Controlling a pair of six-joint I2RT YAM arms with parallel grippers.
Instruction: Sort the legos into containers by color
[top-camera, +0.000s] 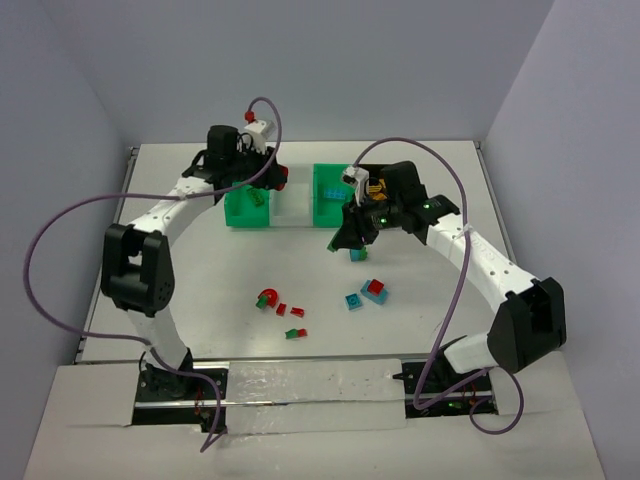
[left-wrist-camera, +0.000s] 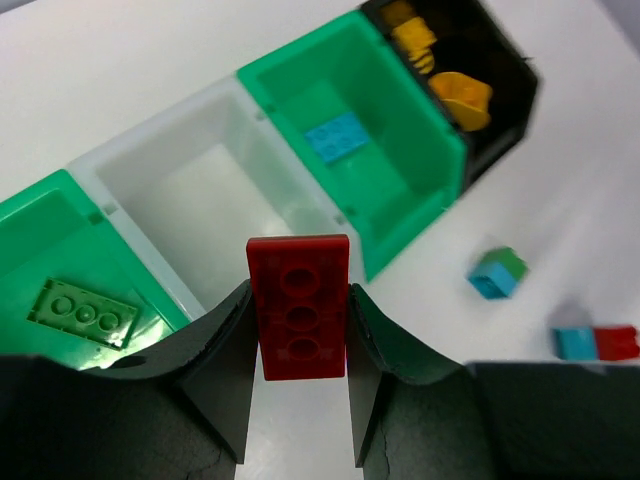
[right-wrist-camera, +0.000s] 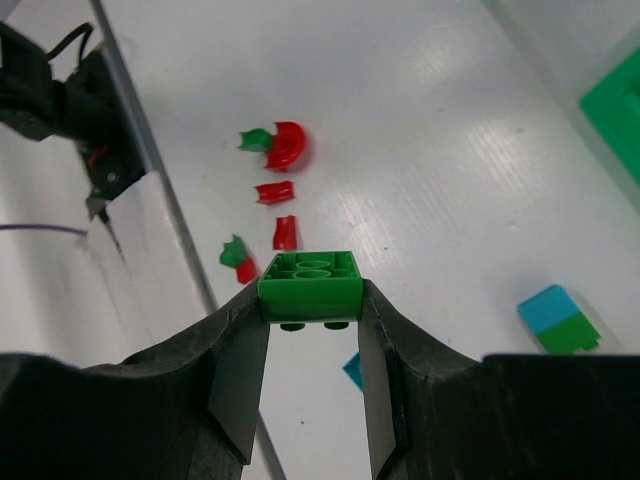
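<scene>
Fingers (left-wrist-camera: 225, 370) pinch two bricks (left-wrist-camera: 298, 308) (right-wrist-camera: 310, 285); four bins (left-wrist-camera: 215, 195).

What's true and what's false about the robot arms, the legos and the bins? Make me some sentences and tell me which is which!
1. The left gripper is holding a red lego plate. True.
2. The right gripper is holding a yellow lego. False: it is clamped on a green lego brick.
3. A blue lego lies in the white bin. False: no lego shows in the white bin; the cyan lego brick lies in the green bin next to it.
4. Yellow legos lie in the black bin. True.
</scene>
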